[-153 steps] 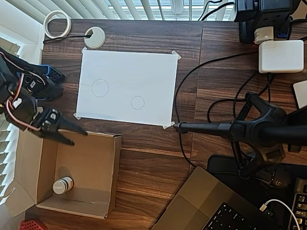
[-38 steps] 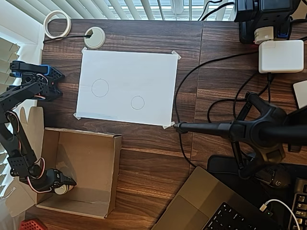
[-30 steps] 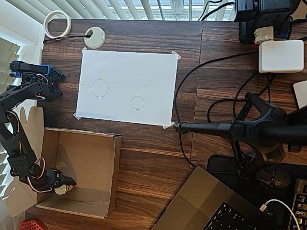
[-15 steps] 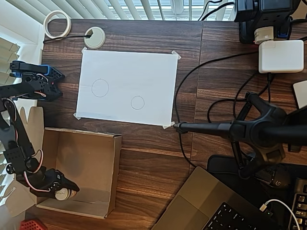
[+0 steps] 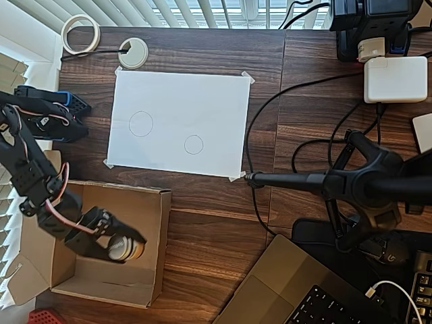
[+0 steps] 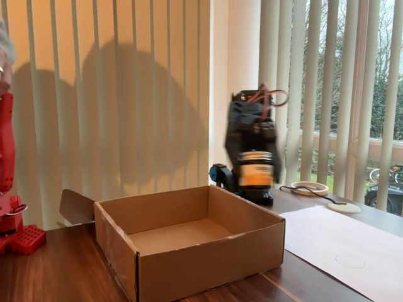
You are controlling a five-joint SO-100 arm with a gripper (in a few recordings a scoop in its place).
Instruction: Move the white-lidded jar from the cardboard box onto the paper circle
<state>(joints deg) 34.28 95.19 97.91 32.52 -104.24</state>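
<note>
You're in the carry: the gripper (image 6: 255,165) has its jaws clamped on the white-lidded jar (image 6: 255,171), seemingly clear above the cardboard box (image 6: 189,245). Next, swing toward one o'clock in the overhead view to the paper circle (image 5: 194,144).

Dark wood desk (image 5: 202,223) under everything. White paper sheet (image 5: 202,101) taped flat at corners, larger pencilled circle (image 5: 141,124) toward its left side. Cream tape ring (image 5: 80,33) at top-left corner, flat white disc with dark hole (image 5: 133,52) just right of it, black cable running into disc. White power adapter (image 5: 395,79) top right. Black stand (image 5: 351,183) stretches across right side, laptop (image 5: 297,290) at bottom edge. Fixed view: vertical blinds (image 6: 113,94) behind, red robot arm at left.
</note>
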